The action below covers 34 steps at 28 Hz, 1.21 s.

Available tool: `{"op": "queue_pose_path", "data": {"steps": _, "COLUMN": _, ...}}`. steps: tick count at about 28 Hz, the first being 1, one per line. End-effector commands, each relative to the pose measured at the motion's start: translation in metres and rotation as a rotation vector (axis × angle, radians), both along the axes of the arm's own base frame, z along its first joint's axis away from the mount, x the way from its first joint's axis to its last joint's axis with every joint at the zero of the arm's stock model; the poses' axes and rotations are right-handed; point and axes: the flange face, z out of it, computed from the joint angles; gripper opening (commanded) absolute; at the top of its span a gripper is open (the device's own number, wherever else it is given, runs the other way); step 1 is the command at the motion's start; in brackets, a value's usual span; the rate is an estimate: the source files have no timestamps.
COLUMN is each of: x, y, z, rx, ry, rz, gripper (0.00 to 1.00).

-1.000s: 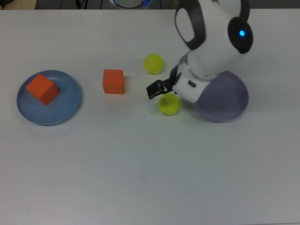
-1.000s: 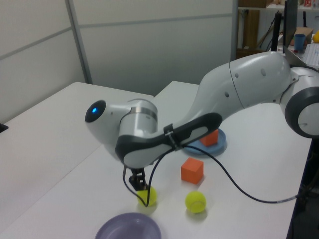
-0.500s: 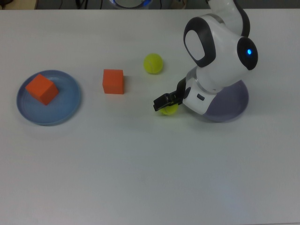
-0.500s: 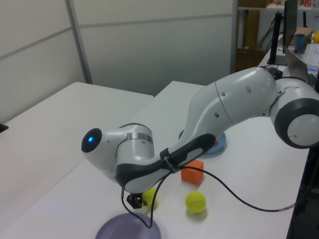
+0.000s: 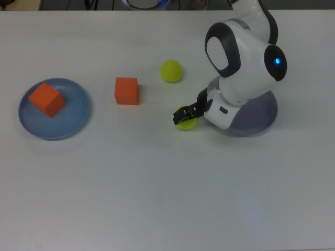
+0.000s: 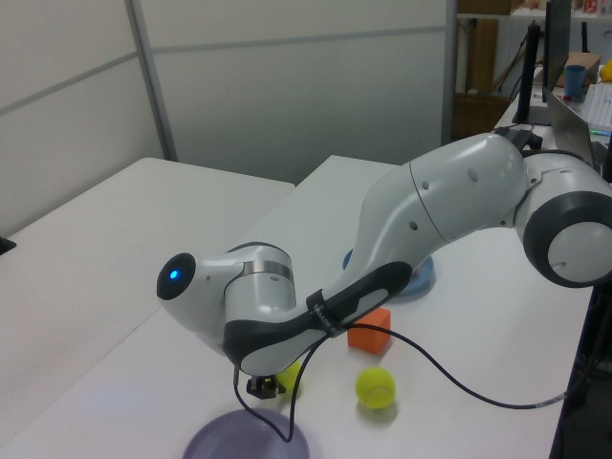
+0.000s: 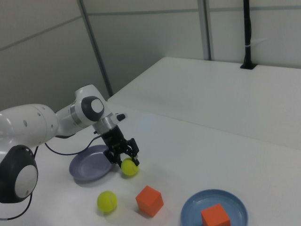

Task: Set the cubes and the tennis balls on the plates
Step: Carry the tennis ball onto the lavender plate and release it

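Matte white table (image 5: pixel 157 198); claw (image 7: pixel 125 157) straddles fuzzy ball (image 7: pixel 129 167).

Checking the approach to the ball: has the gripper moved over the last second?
Yes. In the top view the gripper has come down over the nearer tennis ball, shifting toward the top view's right, closer to the purple plate.

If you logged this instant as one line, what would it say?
gripper: down on tennis ball | beside lavender plate | blue plate: one orange cube | loose: other cube, other ball
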Motion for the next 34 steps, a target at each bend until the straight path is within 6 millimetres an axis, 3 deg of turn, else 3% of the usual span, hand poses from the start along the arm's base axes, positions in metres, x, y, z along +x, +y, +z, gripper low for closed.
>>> {"op": "queue_pose_path", "data": {"steps": 1, "x": -0.012, "y": 0.028, "z": 0.031, "rx": 0.042, "ry": -0.05, "rz": 0.021, "gripper": 0.0}}
{"op": "queue_pose_path", "data": {"steps": 4, "x": -0.022, "y": 0.056, "z": 0.057, "rx": 0.088, "ry": -0.072, "rz": 0.058, "gripper": 0.0}}
{"op": "queue_pose_path", "data": {"steps": 9, "x": -0.044, "y": 0.094, "z": 0.075, "rx": 0.131, "ry": -0.085, "rz": 0.111, "gripper": 0.0}}
{"op": "queue_pose_path", "data": {"steps": 13, "x": -0.055, "y": 0.111, "z": 0.073, "rx": 0.136, "ry": -0.084, "rz": 0.129, "gripper": 0.0}}
{"op": "queue_pose_path", "data": {"steps": 15, "x": -0.069, "y": 0.128, "z": 0.063, "rx": 0.125, "ry": -0.068, "rz": 0.161, "gripper": 0.0}}
{"op": "queue_pose_path", "data": {"steps": 18, "x": -0.078, "y": 0.13, "z": 0.048, "rx": 0.108, "ry": -0.051, "rz": 0.143, "gripper": 0.04}}
{"op": "queue_pose_path", "data": {"steps": 19, "x": -0.08, "y": 0.129, "z": 0.04, "rx": 0.098, "ry": -0.047, "rz": 0.121, "gripper": 0.23}}
{"op": "queue_pose_path", "data": {"steps": 20, "x": -0.081, "y": 0.128, "z": 0.036, "rx": 0.094, "ry": -0.045, "rz": 0.108, "gripper": 0.52}}
{"op": "queue_pose_path", "data": {"steps": 21, "x": -0.081, "y": 0.127, "z": 0.033, "rx": 0.086, "ry": -0.042, "rz": 0.095, "gripper": 0.95}}
{"op": "queue_pose_path", "data": {"steps": 22, "x": -0.082, "y": 0.126, "z": 0.031, "rx": 0.078, "ry": -0.042, "rz": 0.078, "gripper": 1.0}}
{"op": "queue_pose_path", "data": {"steps": 26, "x": -0.079, "y": 0.122, "z": 0.041, "rx": 0.047, "ry": -0.055, "rz": 0.039, "gripper": 1.0}}
{"op": "queue_pose_path", "data": {"steps": 32, "x": -0.072, "y": 0.105, "z": 0.089, "rx": 0.017, "ry": -0.039, "rz": -0.038, "gripper": 1.0}}
{"op": "queue_pose_path", "data": {"steps": 34, "x": -0.073, "y": 0.09, "z": 0.108, "rx": -0.004, "ry": -0.017, "rz": -0.059, "gripper": 1.0}}
